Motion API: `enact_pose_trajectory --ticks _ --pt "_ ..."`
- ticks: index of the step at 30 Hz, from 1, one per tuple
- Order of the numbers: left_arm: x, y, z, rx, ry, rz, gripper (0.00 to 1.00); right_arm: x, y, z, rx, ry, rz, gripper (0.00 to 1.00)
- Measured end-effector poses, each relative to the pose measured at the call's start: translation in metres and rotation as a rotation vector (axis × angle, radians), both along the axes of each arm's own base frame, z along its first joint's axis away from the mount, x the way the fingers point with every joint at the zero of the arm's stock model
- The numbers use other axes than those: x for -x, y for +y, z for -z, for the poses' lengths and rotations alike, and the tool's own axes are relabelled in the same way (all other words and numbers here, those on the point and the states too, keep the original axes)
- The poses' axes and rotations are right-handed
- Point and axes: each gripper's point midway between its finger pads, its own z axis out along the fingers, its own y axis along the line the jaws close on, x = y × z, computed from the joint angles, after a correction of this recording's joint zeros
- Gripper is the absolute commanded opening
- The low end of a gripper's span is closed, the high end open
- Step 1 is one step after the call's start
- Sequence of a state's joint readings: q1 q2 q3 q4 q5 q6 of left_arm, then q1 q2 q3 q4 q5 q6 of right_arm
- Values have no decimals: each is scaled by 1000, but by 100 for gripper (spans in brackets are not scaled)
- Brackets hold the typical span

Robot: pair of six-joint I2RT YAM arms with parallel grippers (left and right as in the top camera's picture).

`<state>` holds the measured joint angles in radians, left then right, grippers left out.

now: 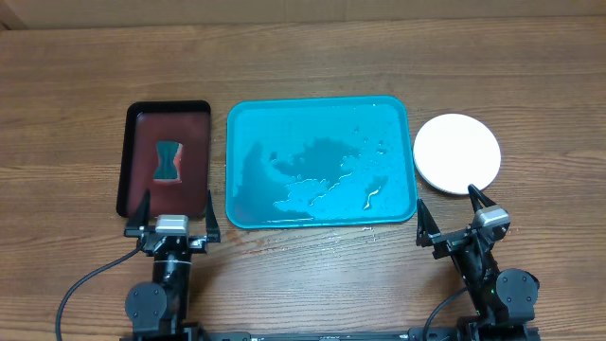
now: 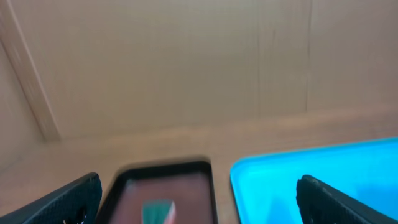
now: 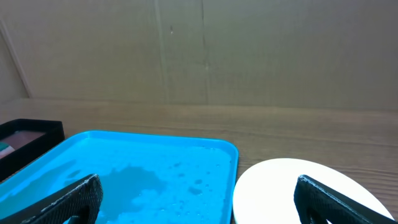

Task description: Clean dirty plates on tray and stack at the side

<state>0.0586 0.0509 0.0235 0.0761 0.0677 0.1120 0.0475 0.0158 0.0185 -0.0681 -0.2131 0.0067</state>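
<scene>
Overhead — white plate (image 1: 457,153) beside wet tray (image 1: 256,123).

A lab test bench: wooden table (image 1: 57,95), cardboard backdrop (image 3: 249,50).

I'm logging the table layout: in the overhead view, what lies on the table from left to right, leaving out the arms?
Left to right: black-rimmed dark red tray → turquoise tray → white plate.

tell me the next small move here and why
Probably let the left arm finish settling; leave the right arm parked. The turquoise tray holds only water, no plates. A white plate sits on the table to its right, hiding anything beneath. The sponge lies in the dark red tray, and the left gripper and right gripper are open and empty.
</scene>
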Motion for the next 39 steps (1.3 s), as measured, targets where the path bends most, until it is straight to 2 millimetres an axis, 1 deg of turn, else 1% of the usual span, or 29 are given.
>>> enact_pose_trajectory --ticks 2,5,39 --pt "0 0 18 4 62 0 100 0 0 0 0 0 0 100" --pt "2 0 36 8 130 0 100 0 0 0 0 0 0 100" --pt "2 0 36 9 129 0 100 0 0 0 0 1 0 100"
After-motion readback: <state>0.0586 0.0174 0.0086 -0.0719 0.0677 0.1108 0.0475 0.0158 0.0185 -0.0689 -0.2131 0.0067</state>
